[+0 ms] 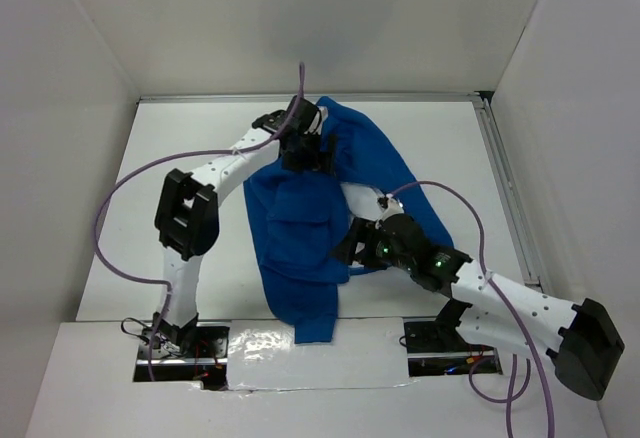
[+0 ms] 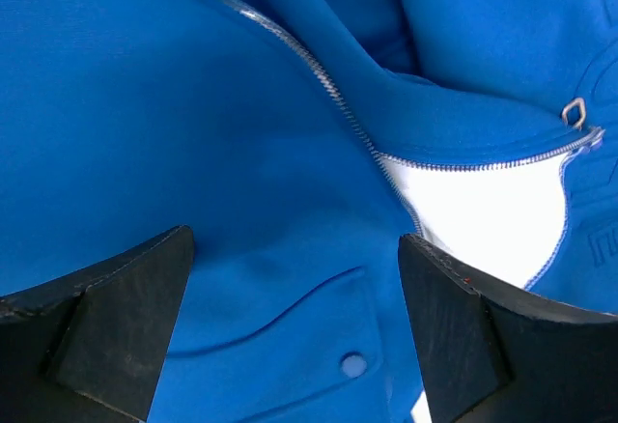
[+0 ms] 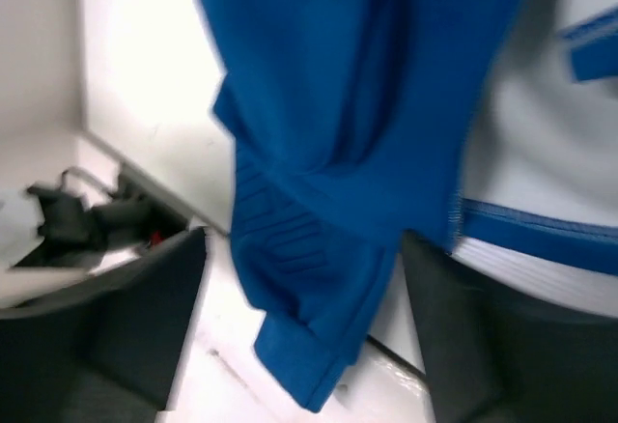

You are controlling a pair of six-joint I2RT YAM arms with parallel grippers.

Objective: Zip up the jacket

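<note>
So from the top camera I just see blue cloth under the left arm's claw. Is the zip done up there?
Observer: No. The left wrist view shows the zipper teeth lying together along one stretch, then parting around a white patch.
Operator: Is the claw holding it?
Observer: No, the left gripper is open, its fingers apart, gripping nothing of the jacket.
Operator: Any pull tab?
Observer: A small metal ring sits by the parted teeth's far end.

Left arm [image 1: 225, 170]: white links, bulky black joint housings.
Right arm [image 1: 510, 303]: same white links and black joints — green lights [image 1: 440, 256] glow near its wrist.
Cables [image 1: 97, 228]: purple, one looping along each arm.
Fingers [image 2: 106, 326]: black, wedge-shaped, matte — edges slightly worn.
</note>
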